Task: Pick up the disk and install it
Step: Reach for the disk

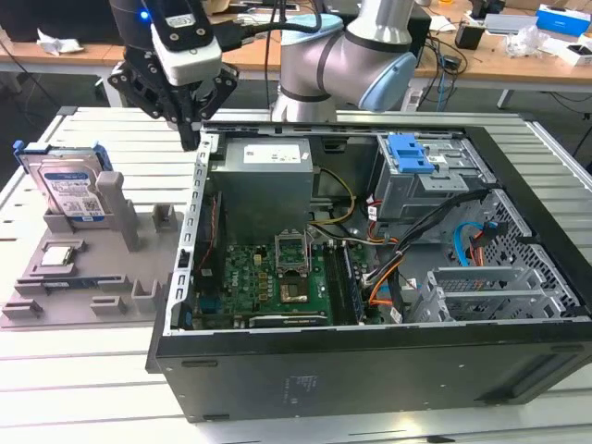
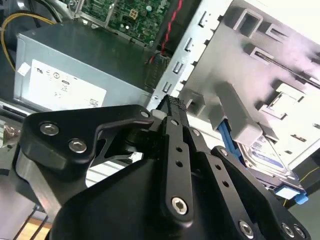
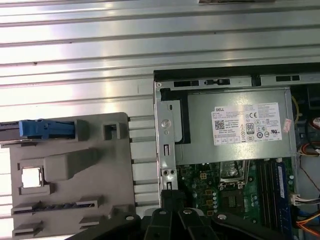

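Observation:
The disk (image 1: 69,190), a silver drive with a blue-and-white label and a blue frame, leans upright in a slot at the far end of the grey fixture (image 1: 92,277), at the exterior view's left. My gripper (image 1: 191,139) hangs above the rear left corner of the open computer case (image 1: 370,370), to the right of the disk and apart from it. Its black fingers meet with nothing between them. In the second wrist view the gripper (image 2: 172,107) points down beside the disk (image 2: 265,156). The first wrist view has the gripper (image 3: 172,197) and the disk's blue edge (image 3: 42,129).
A small square processor chip (image 1: 57,256) lies on the fixture in front of the disk. Inside the case are the grey power supply (image 1: 264,180), the green motherboard (image 1: 268,277), loose cables and a drive cage with a blue latch (image 1: 412,153). Benches with clutter stand behind.

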`<state>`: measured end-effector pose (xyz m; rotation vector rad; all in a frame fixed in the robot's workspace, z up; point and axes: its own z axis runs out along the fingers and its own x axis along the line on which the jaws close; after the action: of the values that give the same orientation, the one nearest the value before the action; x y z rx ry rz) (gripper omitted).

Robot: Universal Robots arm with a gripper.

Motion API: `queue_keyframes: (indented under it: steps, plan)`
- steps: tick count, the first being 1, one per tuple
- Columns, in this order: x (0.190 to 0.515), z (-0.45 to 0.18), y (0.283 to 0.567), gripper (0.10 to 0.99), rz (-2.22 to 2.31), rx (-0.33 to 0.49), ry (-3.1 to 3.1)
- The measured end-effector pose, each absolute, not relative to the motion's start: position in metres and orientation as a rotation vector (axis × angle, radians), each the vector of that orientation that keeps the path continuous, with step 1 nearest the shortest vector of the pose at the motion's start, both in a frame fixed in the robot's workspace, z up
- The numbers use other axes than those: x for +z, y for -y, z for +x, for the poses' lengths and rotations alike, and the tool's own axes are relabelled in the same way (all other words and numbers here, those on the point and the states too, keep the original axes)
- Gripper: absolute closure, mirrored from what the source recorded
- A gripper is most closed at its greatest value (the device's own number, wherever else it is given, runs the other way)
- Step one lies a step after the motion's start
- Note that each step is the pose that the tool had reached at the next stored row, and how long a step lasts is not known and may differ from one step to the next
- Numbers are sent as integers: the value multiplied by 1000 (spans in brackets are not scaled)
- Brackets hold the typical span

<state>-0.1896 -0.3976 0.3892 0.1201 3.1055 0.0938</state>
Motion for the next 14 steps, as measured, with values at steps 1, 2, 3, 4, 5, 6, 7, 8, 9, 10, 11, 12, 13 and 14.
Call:
queue_keyframes:
  steps: [1, 2, 3, 4, 5, 6, 7, 8, 9, 10, 11, 12, 13, 14]
  plan:
    - [389, -193, 398, 980, 120, 94, -3106]
    - [389, -195, 398, 980, 120, 94, -3106]
    - [389, -199, 398, 980, 120, 94, -3106]
    - [389, -201, 398, 980, 120, 94, -3106]
    - [389, -203, 398, 980, 120, 94, -3106]
    - [389, -207, 398, 980, 120, 94, -3106]
    - [389, -210, 398, 980, 120, 94, -3106]
    - [389, -212, 398, 980, 120, 94, -3106]
    - [389, -216, 398, 980, 120, 94, -3106]
    - [389, -219, 398, 980, 120, 94, -3106]
    - [389, -221, 398, 980, 120, 94, -3106]
    - [389, -224, 398, 980, 120, 94, -3106]
    - [389, -226, 398, 980, 120, 94, -3106]
    - [389, -230, 398, 980, 120, 94, -3106]
